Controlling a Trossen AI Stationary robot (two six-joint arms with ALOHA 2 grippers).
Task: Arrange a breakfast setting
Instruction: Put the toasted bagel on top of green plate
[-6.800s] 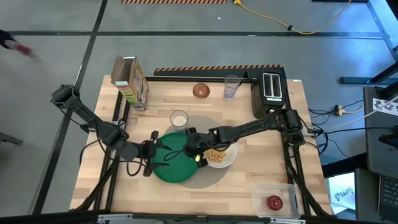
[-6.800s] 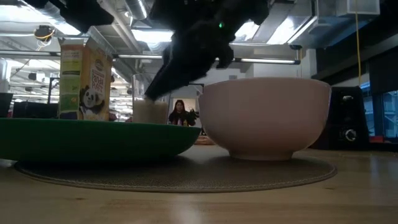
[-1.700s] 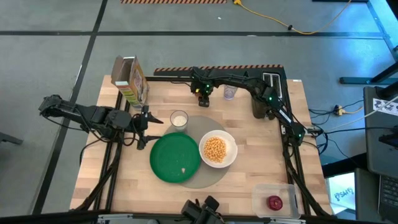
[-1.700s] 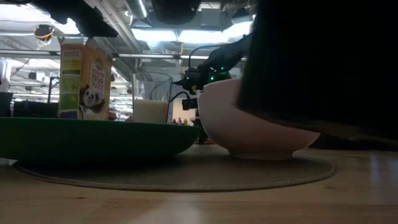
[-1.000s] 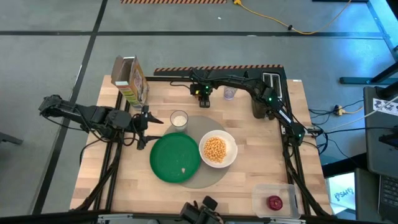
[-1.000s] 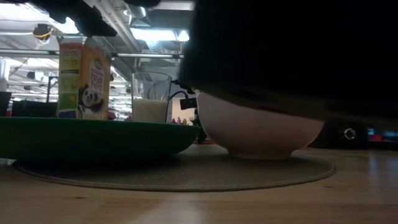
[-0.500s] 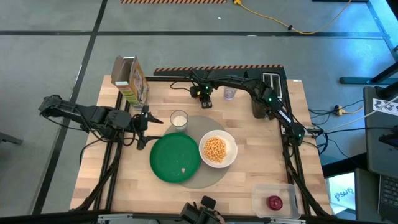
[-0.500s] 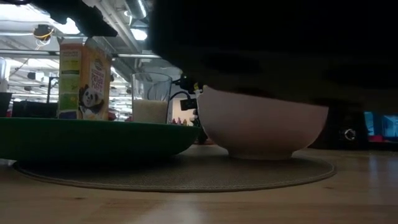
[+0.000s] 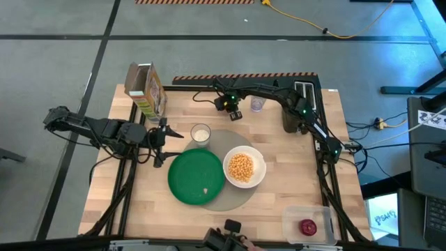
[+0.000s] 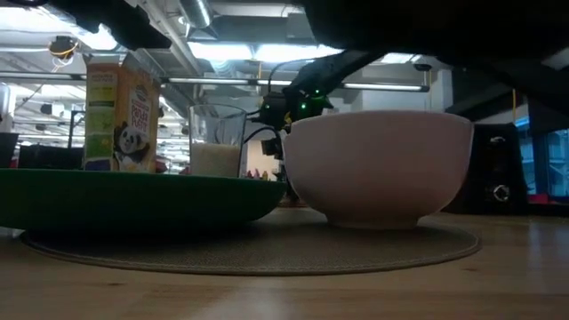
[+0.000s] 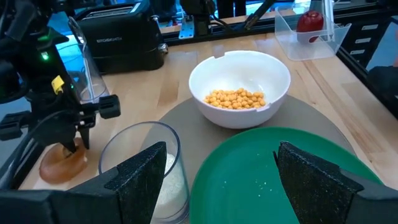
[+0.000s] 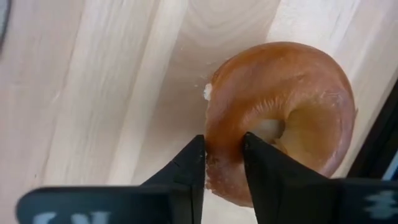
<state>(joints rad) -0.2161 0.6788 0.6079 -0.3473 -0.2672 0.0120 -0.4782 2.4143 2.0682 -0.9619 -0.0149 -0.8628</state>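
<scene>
Since the frames a second or so earlier, the right tool (image 9: 235, 112) has shifted slightly along the far side of the counter (image 9: 286, 181), toward the empty clear glass (image 9: 258, 104), and the dark shape that blocked the low view still covers its top right. The right tool is now clamped on the bagel (image 12: 281, 118), one finger through its hole and the other outside the ring. The left tool (image 11: 217, 177) waits with its fingers apart over the milk glass (image 9: 201, 133) and the near edge of the green plate (image 9: 195, 178). The plate and the white bowl (image 9: 243, 167) of cereal sit side by side on the grey mat (image 9: 226, 202). The red apple (image 9: 307, 226) lies in a clear tub (image 9: 322, 213) at the counter's near right corner.
</scene>
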